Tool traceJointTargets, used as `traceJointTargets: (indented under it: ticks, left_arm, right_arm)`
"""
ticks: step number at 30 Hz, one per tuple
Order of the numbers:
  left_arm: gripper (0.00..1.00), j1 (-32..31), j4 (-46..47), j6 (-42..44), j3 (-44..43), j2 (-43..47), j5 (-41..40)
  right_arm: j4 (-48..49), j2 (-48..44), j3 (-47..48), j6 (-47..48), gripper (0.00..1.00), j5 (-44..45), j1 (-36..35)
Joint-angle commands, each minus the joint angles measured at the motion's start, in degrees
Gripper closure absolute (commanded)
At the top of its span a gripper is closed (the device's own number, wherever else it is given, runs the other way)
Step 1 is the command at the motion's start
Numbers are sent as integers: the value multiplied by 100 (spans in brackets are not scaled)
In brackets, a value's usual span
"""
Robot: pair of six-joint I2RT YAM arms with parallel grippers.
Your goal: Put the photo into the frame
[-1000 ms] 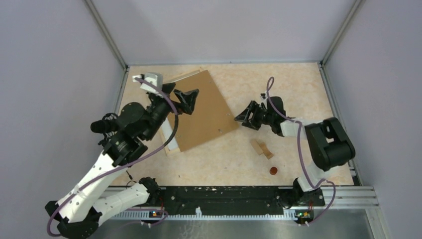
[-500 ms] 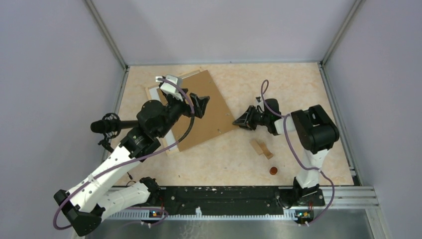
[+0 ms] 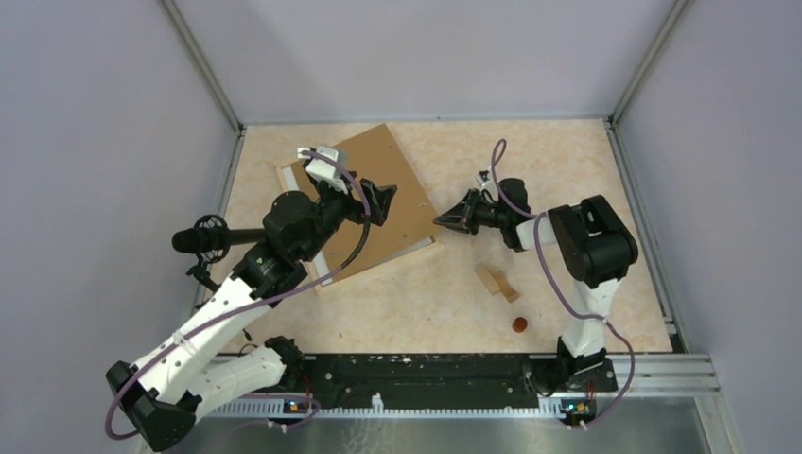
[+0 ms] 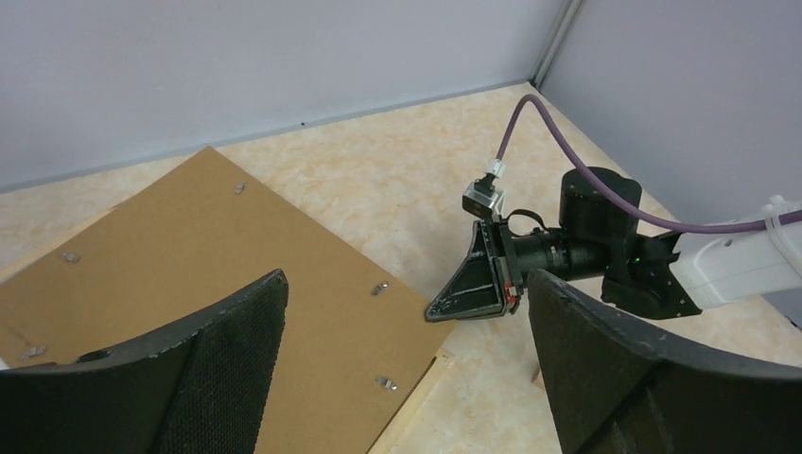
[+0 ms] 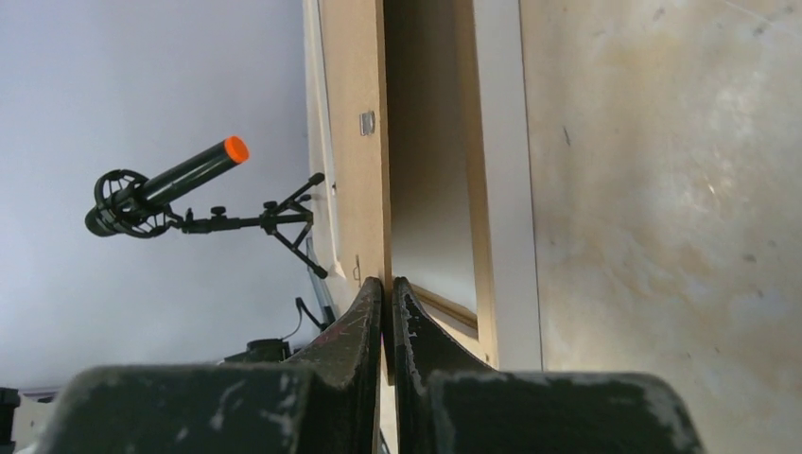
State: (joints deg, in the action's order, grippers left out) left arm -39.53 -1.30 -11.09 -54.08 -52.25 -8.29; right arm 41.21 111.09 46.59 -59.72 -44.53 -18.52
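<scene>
The photo (image 3: 405, 216) lies brown back up at the table's back left, over the pale wooden frame (image 3: 422, 248), whose slat shows along its near right edge. My right gripper (image 3: 441, 220) is shut on the photo's right corner. In the right wrist view the two fingers pinch the board's edge (image 5: 355, 142), which is raised off the frame (image 5: 470, 189). My left gripper (image 3: 378, 202) hovers open above the middle of the photo, touching nothing. The left wrist view shows the photo (image 4: 189, 246), the frame corner (image 4: 418, 405) and the right gripper (image 4: 437, 309) at the board's corner.
Two small wooden blocks (image 3: 496, 282) lie crossed in front of the right arm, with a small brown disc (image 3: 518, 324) nearer the front edge. A black microphone on a stand (image 3: 203, 238) sits at the left wall. Grey walls enclose the table on three sides.
My right gripper slid left and shut on the photo's right corner. My left arm sank lower over the photo and now hardly moves. The frame's near slat now shows.
</scene>
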Motion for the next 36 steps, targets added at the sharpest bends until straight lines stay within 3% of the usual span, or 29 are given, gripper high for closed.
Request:
traceJointTargets:
  ticks: [1, 19, 30, 31, 33, 36]
  left_arm:
    - [1, 66, 339, -95, 28, 110, 152]
    - [1, 189, 376, -234, 65, 35, 367]
    - [1, 275, 401, -338, 74, -20, 542]
    - [1, 286, 405, -347, 74, -29, 558]
    - [1, 288, 409, -365, 81, -30, 585]
    - [1, 305, 426, -397, 91, -50, 642]
  right_arm:
    - [534, 231, 333, -101, 100, -168, -156]
    - [635, 743, 744, -74, 100, -361, -468]
    - [-1453, 568, 1441, 1532, 100, -179, -692]
    - [-1619, 525, 1478, 1653, 94, -162, -700]
    - [-2190, 410, 1634, 2049, 73, -8, -701]
    - [-3099, 204, 1909, 2635, 59, 476, -766]
